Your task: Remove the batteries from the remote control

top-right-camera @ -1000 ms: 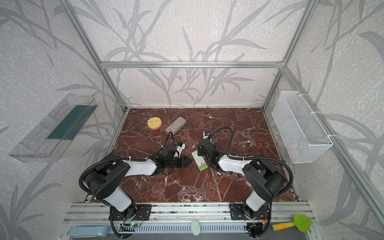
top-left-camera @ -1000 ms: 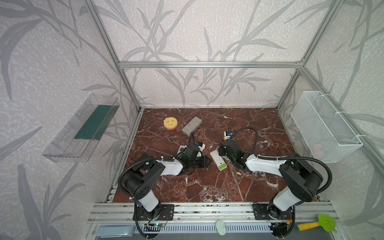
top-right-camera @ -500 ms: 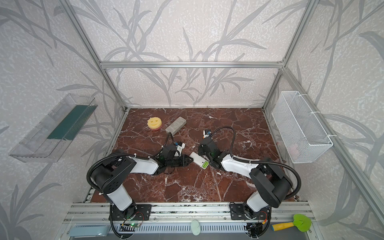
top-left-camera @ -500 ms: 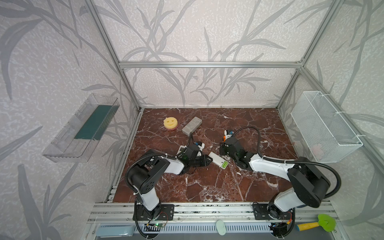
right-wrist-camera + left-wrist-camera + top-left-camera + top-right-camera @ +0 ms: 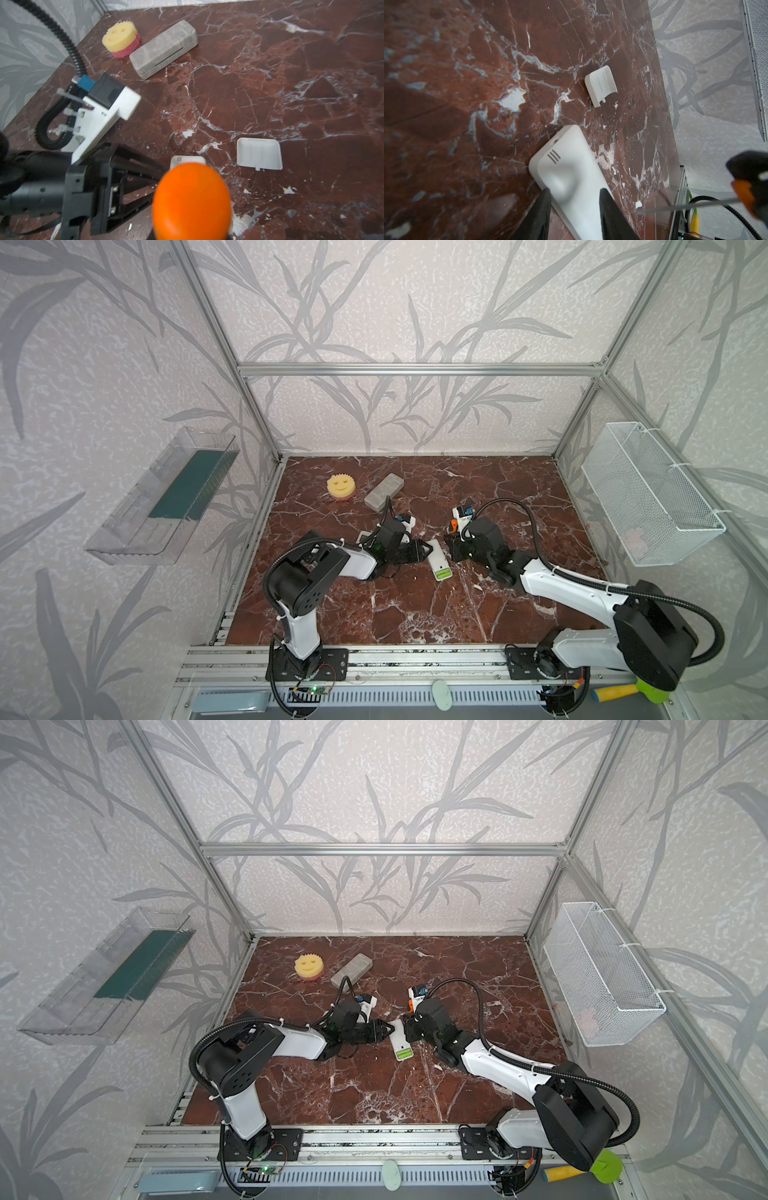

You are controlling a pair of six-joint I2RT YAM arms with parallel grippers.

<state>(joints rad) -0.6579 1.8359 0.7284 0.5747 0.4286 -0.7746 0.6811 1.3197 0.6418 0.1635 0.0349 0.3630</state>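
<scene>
Red marble tabletop [image 5: 415, 614]. The remote [image 5: 435, 556] is laid back-up mid-table with the left gripper at its 12 o'clock end, jaws partway open, probably to stop sliding. The batteries [image 5: 443, 573] are seated at its 6 o'clock end, cover [image 5: 601, 86] off. An orange-handled tool [image 5: 191, 199] is clamped in the closed right gripper [image 5: 452, 548], likely for prying.

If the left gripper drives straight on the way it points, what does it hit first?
The white remote: the left gripper flanks its end away from the batteries, so it would push that. Close behind is the right gripper, holding an orange-handled tool; heights are unclear.
</scene>
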